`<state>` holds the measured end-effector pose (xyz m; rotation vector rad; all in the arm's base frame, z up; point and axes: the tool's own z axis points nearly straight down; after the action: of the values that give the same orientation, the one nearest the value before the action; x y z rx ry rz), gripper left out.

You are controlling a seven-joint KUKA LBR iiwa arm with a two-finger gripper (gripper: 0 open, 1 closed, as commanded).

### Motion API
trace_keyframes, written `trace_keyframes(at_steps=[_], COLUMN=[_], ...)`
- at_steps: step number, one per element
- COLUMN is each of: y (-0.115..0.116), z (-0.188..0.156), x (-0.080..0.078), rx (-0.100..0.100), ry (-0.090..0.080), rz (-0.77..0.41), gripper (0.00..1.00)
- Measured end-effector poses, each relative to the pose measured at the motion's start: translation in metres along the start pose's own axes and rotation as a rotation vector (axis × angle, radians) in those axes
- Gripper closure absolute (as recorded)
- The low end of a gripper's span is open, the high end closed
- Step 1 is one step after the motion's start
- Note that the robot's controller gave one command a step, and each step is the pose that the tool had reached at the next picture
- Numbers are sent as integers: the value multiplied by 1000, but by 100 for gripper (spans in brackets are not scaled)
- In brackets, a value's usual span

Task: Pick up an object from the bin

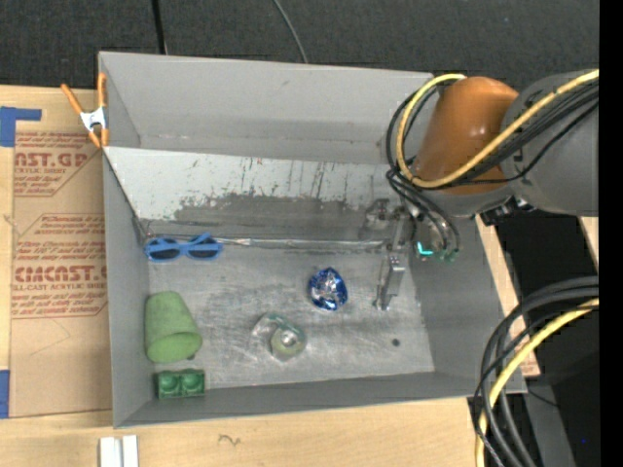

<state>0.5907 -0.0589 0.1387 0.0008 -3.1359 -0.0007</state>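
Clock directions taken from mid-floor of bin (243, 295): grey sheet metal, floor scuffed, sloped walls streaked.

Nearest, 7 o'clock corner: green brick (180, 384), hard moulded plastic, two studs, long axis 9–3, close to front wall.

Just behind it, 8 o'clock: green cup (171, 327), matte pale green, tapered, on its side, wide end toward 6, long axis roughly 12–6.

At 6 o'clock: clear round piece (280, 339), transparent, glossy, pale core; exact shape unclear.

At 3 o'clock: blue-white lump (328, 289), shiny, mottled, crinkled surface, roughly teardrop. Long axis near 12–6, narrower end toward 12. Resting on bare floor, apart from everything else.

Gripper (387, 292) just beside that lump, on its 3 o'clock side, tip low over bare floor, bare metal, hanging about vertical. Not over the lump and nothing seen held. Open or closed: cannot tell from this angle.

Further back, 10 o'clock: blue sunglasses (183, 249), glossy plastic, two lenses side by side, long axis 9–3, lying at the foot of the back wall.

Farthest, 2 o'clock above rim: orange cover (467, 129), smooth dome on the wrist, yellow and black cables looped round it.
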Motion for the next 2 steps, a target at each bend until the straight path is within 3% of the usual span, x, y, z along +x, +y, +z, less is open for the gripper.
trace_keyframes(at_steps=[1, 2], y=[28, 79], z=[71, 63], x=[29, 47], rx=[0, 0], ry=[-14, -8], rz=[-44, 6], gripper=[0, 0])
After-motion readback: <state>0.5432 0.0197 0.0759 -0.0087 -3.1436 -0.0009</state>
